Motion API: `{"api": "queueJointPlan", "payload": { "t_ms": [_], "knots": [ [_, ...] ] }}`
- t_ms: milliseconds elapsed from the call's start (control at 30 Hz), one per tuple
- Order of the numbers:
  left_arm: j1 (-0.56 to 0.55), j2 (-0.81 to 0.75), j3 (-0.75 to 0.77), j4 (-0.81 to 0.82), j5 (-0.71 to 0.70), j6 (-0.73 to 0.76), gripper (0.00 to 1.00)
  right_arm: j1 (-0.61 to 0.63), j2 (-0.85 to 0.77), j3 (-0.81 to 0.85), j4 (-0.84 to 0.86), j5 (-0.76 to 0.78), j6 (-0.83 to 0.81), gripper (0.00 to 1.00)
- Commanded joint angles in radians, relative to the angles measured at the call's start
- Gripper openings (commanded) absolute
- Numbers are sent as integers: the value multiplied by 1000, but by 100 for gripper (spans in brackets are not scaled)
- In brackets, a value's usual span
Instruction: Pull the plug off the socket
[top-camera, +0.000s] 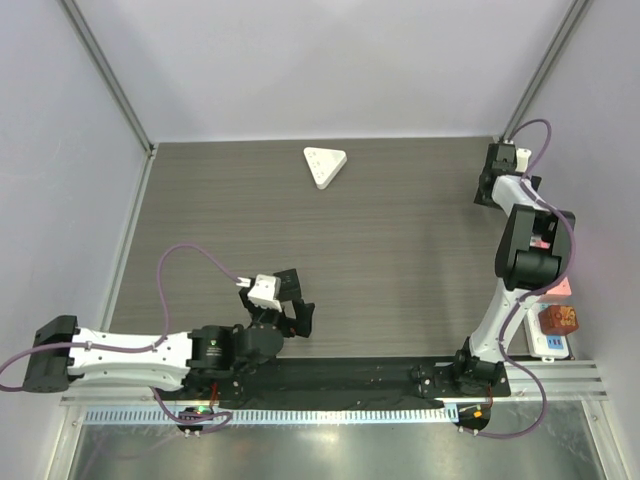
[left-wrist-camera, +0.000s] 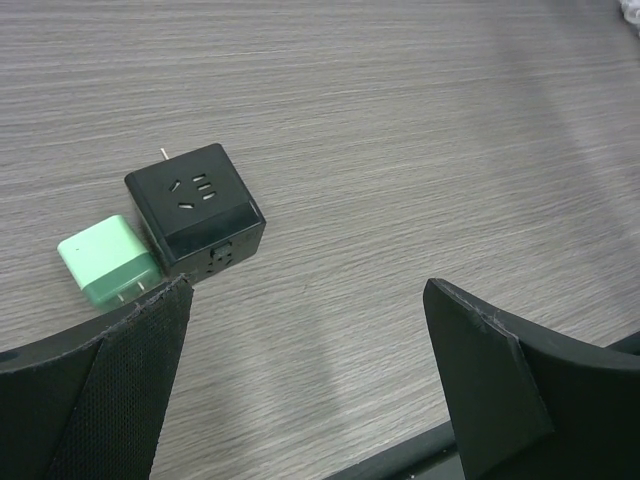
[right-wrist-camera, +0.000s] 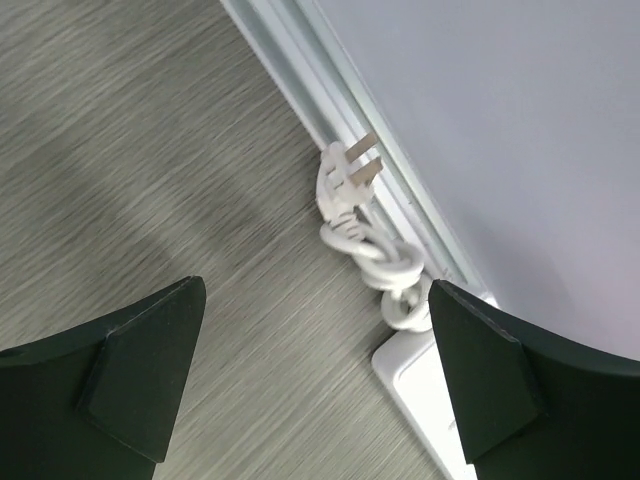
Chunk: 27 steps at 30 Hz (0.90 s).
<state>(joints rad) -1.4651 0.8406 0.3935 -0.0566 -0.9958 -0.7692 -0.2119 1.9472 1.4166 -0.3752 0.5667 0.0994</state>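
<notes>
Your left gripper (left-wrist-camera: 308, 290) and right gripper (right-wrist-camera: 315, 290) gape wide, empty; tug the green plug (left-wrist-camera: 105, 262) alone and the unbraced black socket cube (left-wrist-camera: 195, 210) may drag along

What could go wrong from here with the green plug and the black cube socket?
1. The green plug sits tight against the black cube socket; the left gripper's open jaws might catch both.
2. Nothing holds the cube: the right gripper is off by the white cord at the wall, so a pull may just drag the cube along.
</notes>
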Motion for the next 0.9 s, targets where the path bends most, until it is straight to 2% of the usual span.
{"api": "queueJointPlan", "payload": {
  "t_ms": [0, 200, 367, 533, 567, 600, 700, 867],
  "knots": [
    [-6, -49, -22, 29, -66, -7, 98, -20, 67, 85, -37, 97, -86, 100],
    [-4, -80, -47, 41, -63, -7, 98, -37, 140, 113, -62, 136, -170, 98],
    [-4, -60, -36, 46, -58, 7, 98, -95, 151, 70, -54, 50, -150, 94],
    [-4, -54, -35, 47, -58, 8, 98, -110, 168, 59, -50, -31, -156, 75],
    [-4, -57, -38, 46, -60, 7, 98, -110, 168, 56, -50, -36, -158, 69],
    [-4, -58, -39, 46, -61, 4, 98, -109, 170, 51, -51, -37, -161, 58],
    [-4, -78, -50, 46, -60, 5, 98, -100, 161, 32, -48, -25, -167, 40],
    [-4, -101, -64, 52, -61, 4, 98, -44, 107, -22, -37, -16, -77, 28]
  ]
}}
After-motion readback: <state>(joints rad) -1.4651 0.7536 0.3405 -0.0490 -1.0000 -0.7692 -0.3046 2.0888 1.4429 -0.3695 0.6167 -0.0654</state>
